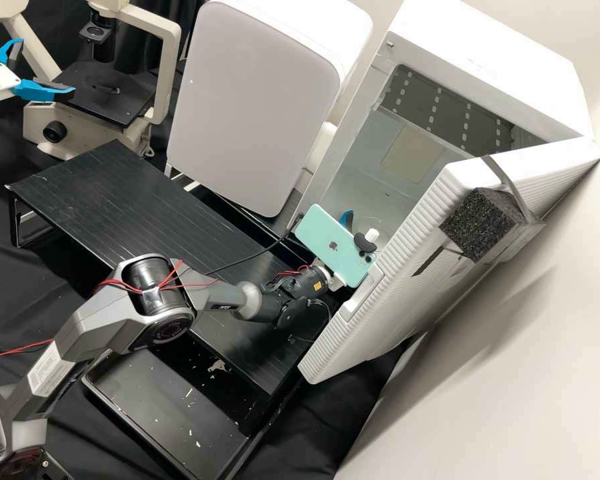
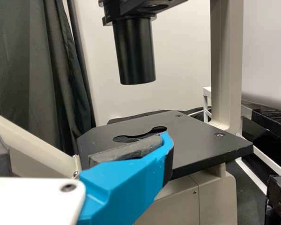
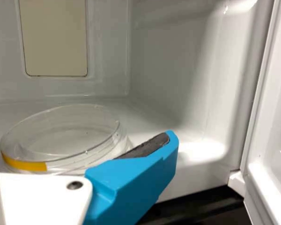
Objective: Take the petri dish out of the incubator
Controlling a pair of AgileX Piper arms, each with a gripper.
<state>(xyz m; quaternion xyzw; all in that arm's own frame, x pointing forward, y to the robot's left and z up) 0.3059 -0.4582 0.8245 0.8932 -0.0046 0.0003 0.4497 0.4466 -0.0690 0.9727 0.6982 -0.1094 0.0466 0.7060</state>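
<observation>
In the high view my right gripper is at the opening of the white incubator, largely behind a phone mounted on it. A clear round petri dish shows faintly beside its blue finger. The right wrist view has the transparent dish, with a yellow strip on its side, inside the incubator. My right gripper stands open, its two fingers at either side of the dish's near part. My left gripper is open by the microscope; in its wrist view the gripper holds nothing.
The incubator's ribbed door stands open close to the right arm. A black slatted stand lies left of that arm, with a white appliance behind. The microscope stage is at the back left. A black tray sits in front.
</observation>
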